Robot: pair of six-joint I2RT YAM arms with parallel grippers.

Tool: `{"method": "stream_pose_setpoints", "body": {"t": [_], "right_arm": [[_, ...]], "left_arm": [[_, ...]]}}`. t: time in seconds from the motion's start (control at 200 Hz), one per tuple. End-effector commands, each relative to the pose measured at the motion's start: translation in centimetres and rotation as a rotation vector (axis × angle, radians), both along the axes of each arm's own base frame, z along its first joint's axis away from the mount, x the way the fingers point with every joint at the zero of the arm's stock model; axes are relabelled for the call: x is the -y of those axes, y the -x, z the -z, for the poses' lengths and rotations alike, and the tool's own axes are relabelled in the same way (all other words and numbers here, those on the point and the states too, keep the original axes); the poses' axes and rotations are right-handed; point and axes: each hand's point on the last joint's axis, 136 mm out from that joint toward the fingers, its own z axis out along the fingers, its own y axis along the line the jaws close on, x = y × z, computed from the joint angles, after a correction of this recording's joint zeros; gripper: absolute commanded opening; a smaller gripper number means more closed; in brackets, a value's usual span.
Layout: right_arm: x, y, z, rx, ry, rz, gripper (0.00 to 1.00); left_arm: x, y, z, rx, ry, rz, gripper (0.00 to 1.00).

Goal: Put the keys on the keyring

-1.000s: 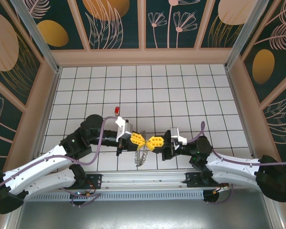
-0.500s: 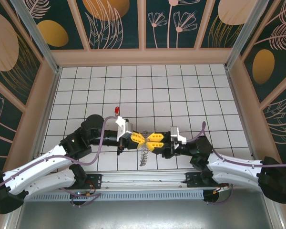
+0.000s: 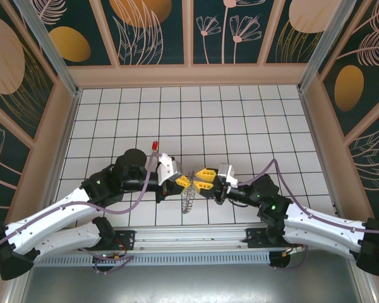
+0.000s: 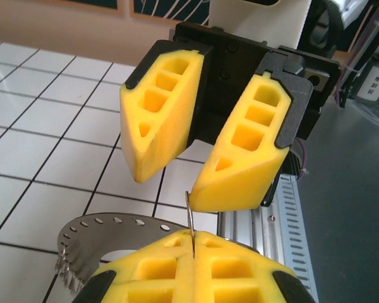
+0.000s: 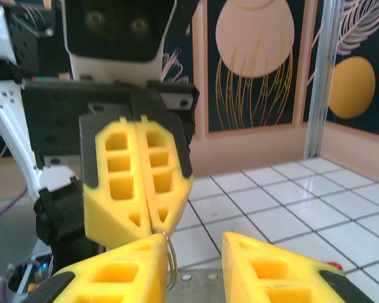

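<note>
My left gripper (image 3: pixel 183 182) is shut on the keyring (image 3: pixel 188 201), pinching its thin wire loop (image 4: pixel 190 218) between the fingertips. The keyring's grey toothed plate (image 4: pixel 98 232) hangs below, well above the tiles. My right gripper (image 3: pixel 204 178) faces the left one tip to tip and stands open. In the right wrist view the wire loop (image 5: pixel 171 260) rests against the inner face of the right gripper's left finger (image 5: pixel 117 274), with a gap to the other finger (image 5: pixel 275 268). The key (image 3: pixel 155 146), red-headed, lies on the tiles behind the left wrist, apart from both grippers.
The white tiled floor (image 3: pixel 240 120) stretches back to wooden walls with dark patterned panels (image 3: pixel 158 31). A metal rail (image 3: pixel 189 238) runs along the near edge, close under both grippers.
The right gripper went from shut to open and slid up against the left gripper's tips. The left arm swung slightly right and back, still pinching the keyring.
</note>
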Motion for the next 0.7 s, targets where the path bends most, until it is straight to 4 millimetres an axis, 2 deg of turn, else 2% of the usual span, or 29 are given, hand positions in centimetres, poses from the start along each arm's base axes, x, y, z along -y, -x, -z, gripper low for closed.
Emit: {"method": "stream_pose_setpoints", "body": {"t": [0.0, 0.155, 0.39, 0.49, 0.611, 0.691], "right_arm": [[-0.1, 0.0, -0.1, 0.018, 0.038, 0.006, 0.27], [-0.5, 0.4, 0.6, 0.007, 0.070, -0.023, 0.26], [-0.6, 1.0, 0.2, 0.018, 0.054, -0.058, 0.20], [-0.6, 1.1, 0.0, 0.021, 0.048, -0.064, 0.14], [-0.7, 1.3, 0.1, 0.025, 0.045, -0.080, 0.01], [-0.7, 1.4, 0.0, 0.030, 0.041, -0.085, 0.00]], "left_arm": [[0.1, 0.2, -2.0, 0.049, 0.041, 0.016, 0.00], [0.1, 0.2, -1.9, 0.044, 0.040, 0.015, 0.00], [0.2, 0.2, -1.7, 0.040, 0.031, 0.017, 0.00], [0.1, 0.1, -1.8, 0.041, 0.031, 0.013, 0.00], [0.1, 0.1, -1.6, 0.040, 0.029, 0.012, 0.00], [0.1, 0.0, -1.6, 0.041, 0.027, 0.008, 0.00]]}}
